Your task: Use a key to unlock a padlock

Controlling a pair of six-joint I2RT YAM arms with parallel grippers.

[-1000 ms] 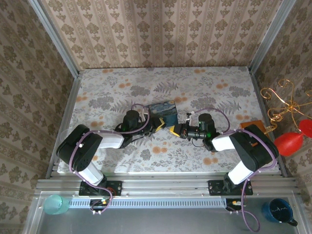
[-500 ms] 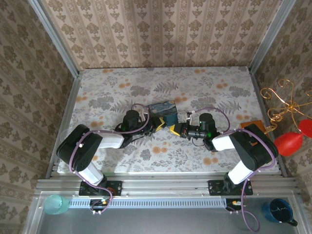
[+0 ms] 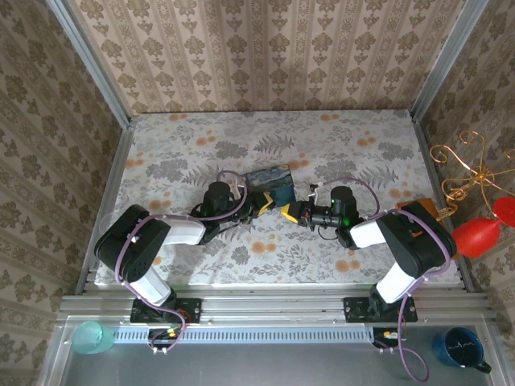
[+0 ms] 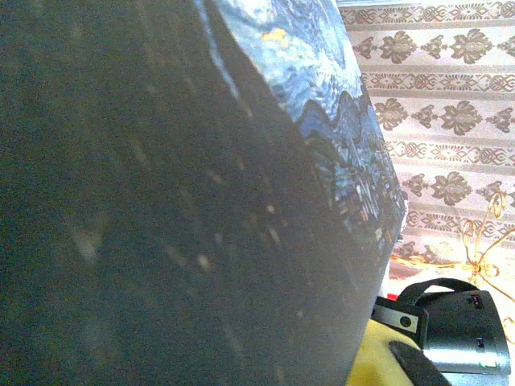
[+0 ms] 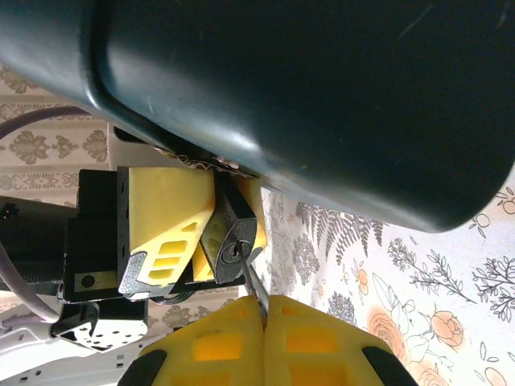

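Padlock (image 5: 231, 240) clamped between the fingers of left gripper (image 3: 262, 206), just at 6 o'clock of blue tin (image 3: 268, 180). Right gripper (image 5: 264, 312), entering from 3 o'clock, closed on key (image 5: 255, 289); blade tip meets the keyhole.

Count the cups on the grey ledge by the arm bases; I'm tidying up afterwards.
2. A teal cup stands at the left end of the grey ledge; a dark blue mug with a handle stands at its right end. More may lie out of frame.
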